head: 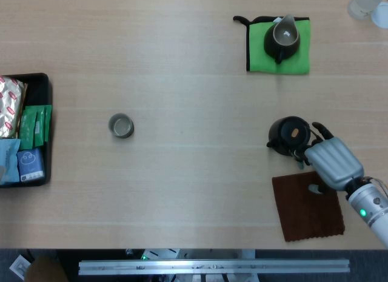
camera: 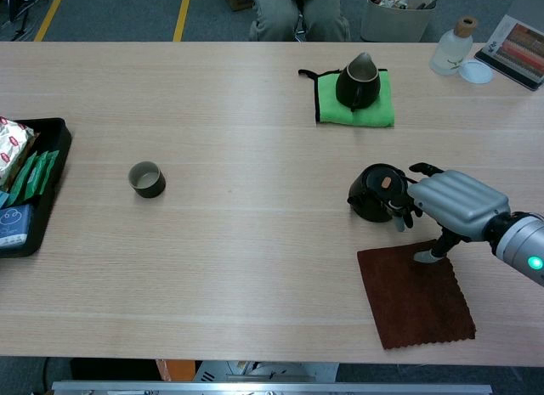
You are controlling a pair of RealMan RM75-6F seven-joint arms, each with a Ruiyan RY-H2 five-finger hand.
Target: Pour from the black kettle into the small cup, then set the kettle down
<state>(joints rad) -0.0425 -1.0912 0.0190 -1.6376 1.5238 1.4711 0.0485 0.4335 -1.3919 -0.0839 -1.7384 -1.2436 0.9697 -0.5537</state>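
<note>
One hand is in view, the right hand (head: 330, 162) (camera: 452, 201), its fingers curled around the handle side of the black kettle (head: 289, 134) (camera: 375, 192); whether they actually clamp the handle I cannot tell. That kettle stands upright on the tabletop (head: 182, 191), just above a brown cloth (head: 308, 205) (camera: 415, 296). Well apart to the left sits the small cup (head: 121, 125) (camera: 146, 179), alone and upright. Farther back, a dark pitcher (head: 282, 39) (camera: 358, 84) rests on a green cloth (head: 298, 54) (camera: 381, 109). At the left edge a black tray (head: 43, 88) (camera: 49, 195) holds packets.
</note>
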